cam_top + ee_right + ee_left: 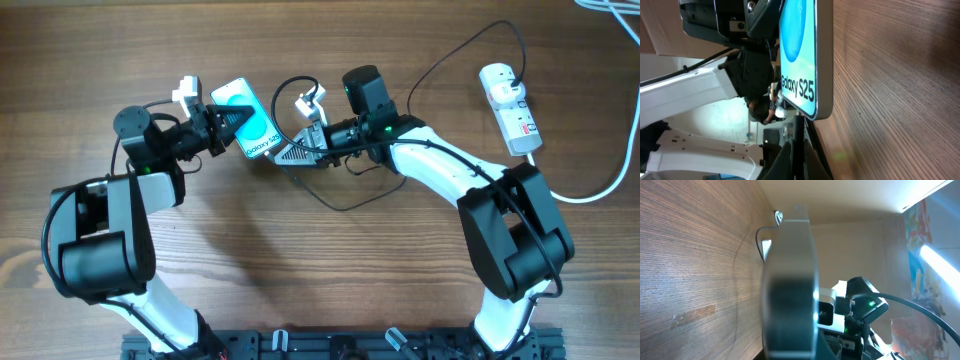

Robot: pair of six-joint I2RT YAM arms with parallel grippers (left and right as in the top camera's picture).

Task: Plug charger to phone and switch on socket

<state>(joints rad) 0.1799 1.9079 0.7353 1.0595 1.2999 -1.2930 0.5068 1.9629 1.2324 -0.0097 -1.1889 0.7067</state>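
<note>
The phone (250, 122) has a cyan screen reading "Galaxy S25" and is held tilted above the table. My left gripper (226, 121) is shut on its left long side; in the left wrist view the phone (789, 280) shows edge-on and blurred. My right gripper (292, 152) is shut on the charger cable's connector (799, 135), its tip at the phone's bottom edge (805, 60). The thin black charger cable (345, 205) loops across the table to the white plug in the socket (510, 108), a white power strip at the far right.
The socket's thick white cord (610, 170) curves off to the right edge. A light wall (850, 200) stands beyond the wooden table (330, 280). Both arms' bases sit at the front edge.
</note>
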